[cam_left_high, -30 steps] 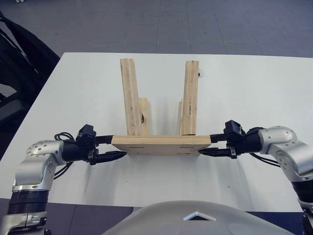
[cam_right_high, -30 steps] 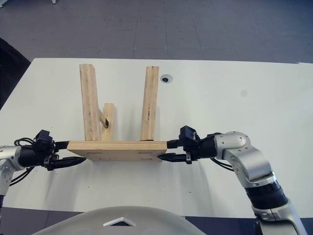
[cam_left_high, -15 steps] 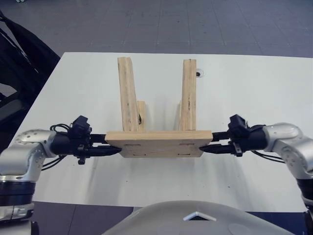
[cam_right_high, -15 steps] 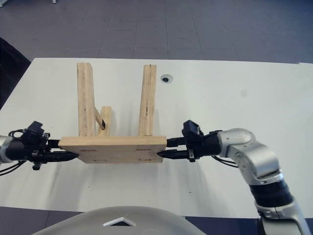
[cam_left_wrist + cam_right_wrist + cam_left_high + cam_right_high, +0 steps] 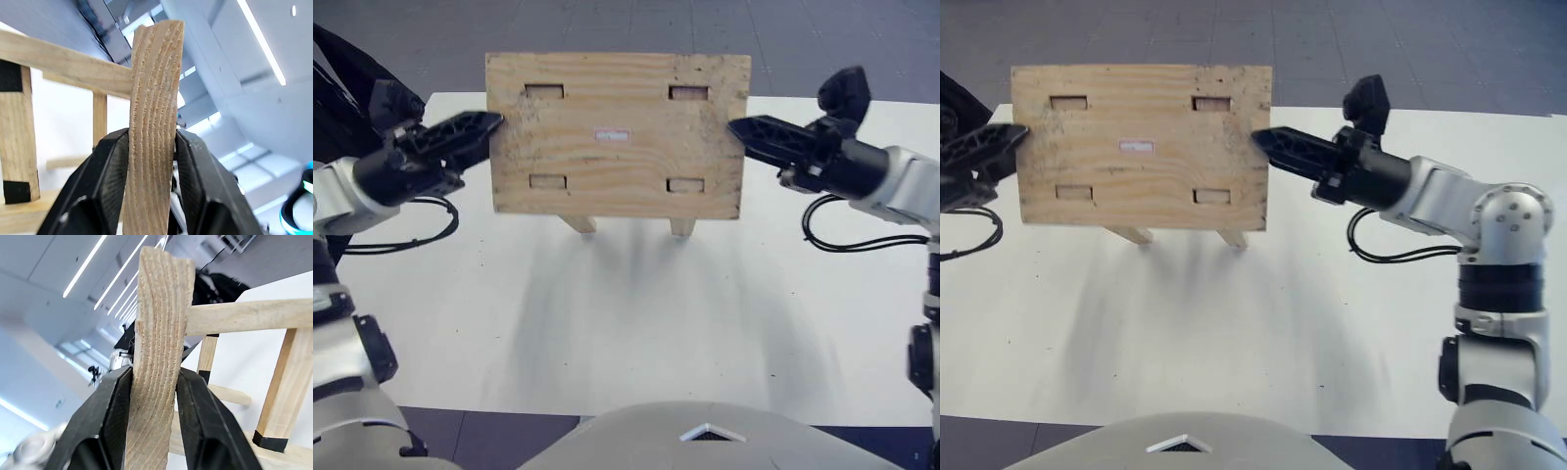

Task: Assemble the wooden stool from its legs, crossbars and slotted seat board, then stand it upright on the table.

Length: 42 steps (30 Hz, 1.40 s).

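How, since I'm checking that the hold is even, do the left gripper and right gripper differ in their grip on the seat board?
The left gripper clamps the left edge of the seat board; the right gripper clamps its right edge. The left gripper points inward toward the robot's right, the right gripper toward its left, so they mirror each other. Shared: both are shut on the board's edge, at about the same height on its upper half.
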### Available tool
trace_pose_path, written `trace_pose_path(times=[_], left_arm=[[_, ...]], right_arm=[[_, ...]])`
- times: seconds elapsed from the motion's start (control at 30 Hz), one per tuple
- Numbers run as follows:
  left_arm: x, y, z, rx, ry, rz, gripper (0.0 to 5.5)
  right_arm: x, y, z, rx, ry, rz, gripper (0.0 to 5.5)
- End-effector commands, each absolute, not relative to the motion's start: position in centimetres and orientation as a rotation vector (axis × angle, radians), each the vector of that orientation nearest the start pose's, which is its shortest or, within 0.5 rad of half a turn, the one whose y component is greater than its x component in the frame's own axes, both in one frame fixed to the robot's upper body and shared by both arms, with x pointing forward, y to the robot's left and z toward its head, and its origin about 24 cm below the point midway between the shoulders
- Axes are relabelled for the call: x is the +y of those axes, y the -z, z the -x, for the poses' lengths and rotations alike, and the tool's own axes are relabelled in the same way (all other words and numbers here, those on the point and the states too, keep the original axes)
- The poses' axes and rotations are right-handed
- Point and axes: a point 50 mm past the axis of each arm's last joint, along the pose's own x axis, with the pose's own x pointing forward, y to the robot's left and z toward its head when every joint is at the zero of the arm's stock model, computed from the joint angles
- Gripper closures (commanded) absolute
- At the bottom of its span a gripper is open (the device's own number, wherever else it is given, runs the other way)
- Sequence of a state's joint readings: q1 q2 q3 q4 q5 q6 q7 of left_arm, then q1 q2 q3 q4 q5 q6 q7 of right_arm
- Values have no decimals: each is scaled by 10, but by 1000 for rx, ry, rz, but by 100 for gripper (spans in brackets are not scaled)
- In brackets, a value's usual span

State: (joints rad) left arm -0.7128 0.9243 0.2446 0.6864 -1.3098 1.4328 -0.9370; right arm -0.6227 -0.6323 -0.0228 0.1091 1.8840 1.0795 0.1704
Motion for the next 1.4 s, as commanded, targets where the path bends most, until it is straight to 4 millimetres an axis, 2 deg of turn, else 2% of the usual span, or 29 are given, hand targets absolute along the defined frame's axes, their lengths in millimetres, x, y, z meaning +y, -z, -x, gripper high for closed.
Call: trace_pose_path(times=[0.03,0.07,0.1,0.17,0.2,0.33,0.43,0.5,0.53,0.6,0.63,0.7,0.73,0.8,0.87,1.0,1.07,1.13,1.17,1.23,1.27,1.3,1.33,1.37,1.4], left_arm=[[242,-195,-377,433,454,1590,396],[242,-176,-385,450,269,1608,396],[242,-167,-389,442,151,1654,396],[243,-163,-396,424,1,1679,396],[242,-168,-399,404,-14,1694,372],[233,-172,-402,436,-8,1699,308],[236,-170,-398,462,9,1671,263],[246,-171,-392,465,41,1614,237],[250,-174,-390,457,72,1568,221],[263,-183,-383,369,145,1360,216],[277,-187,-377,246,132,1134,216],[282,-192,-362,78,106,703,216],[272,-190,-353,29,100,495,216],[248,-179,-340,-17,87,256,216],[224,-169,-332,-52,104,143,216],[182,-154,-322,-62,184,124,216],[170,-145,-315,-44,216,120,216],[169,-136,-309,-18,204,131,216],[170,-131,-307,0,194,141,216],[174,-117,-302,52,168,143,216],[175,-108,-298,92,154,146,216],[175,-100,-295,127,153,148,216],[172,-93,-293,160,161,147,216],[168,-86,-290,188,170,143,216],[165,-81,-287,210,176,147,216]], right_arm=[[-148,-177,-375,691,-297,-1223,419],[-153,-173,-386,669,-199,-1274,419],[-155,-172,-393,652,-144,-1320,419],[-154,-169,-403,642,-82,-1352,419],[-151,-168,-406,631,-91,-1339,376],[-156,-173,-412,545,-160,-1377,296],[-164,-185,-412,455,-284,-1397,278],[-168,-200,-410,400,-416,-1288,278],[-172,-209,-410,360,-449,-1232,278],[-181,-230,-413,217,-438,-1063,278],[-174,-248,-414,113,-457,-907,278],[-148,-286,-408,-112,-530,-579,278],[-131,-312,-403,-263,-566,-414,278],[-108,-355,-392,-511,-599,-243,278],[-101,-379,-387,-644,-586,-184,278],[-108,-388,-390,-723,-497,-82,278],[-111,-387,-392,-732,-481,-65,278],[-109,-367,-402,-655,-491,-73,278],[-107,-340,-412,-530,-523,-121,278],[-92,-245,-425,-90,-644,-252,278],[-85,-187,-418,155,-723,-257,278],[-86,-139,-406,368,-740,-224,278],[-90,-107,-395,532,-752,-207,278],[-100,-84,-385,668,-738,-177,278],[-111,-75,-380,735,-695,-201,278]])
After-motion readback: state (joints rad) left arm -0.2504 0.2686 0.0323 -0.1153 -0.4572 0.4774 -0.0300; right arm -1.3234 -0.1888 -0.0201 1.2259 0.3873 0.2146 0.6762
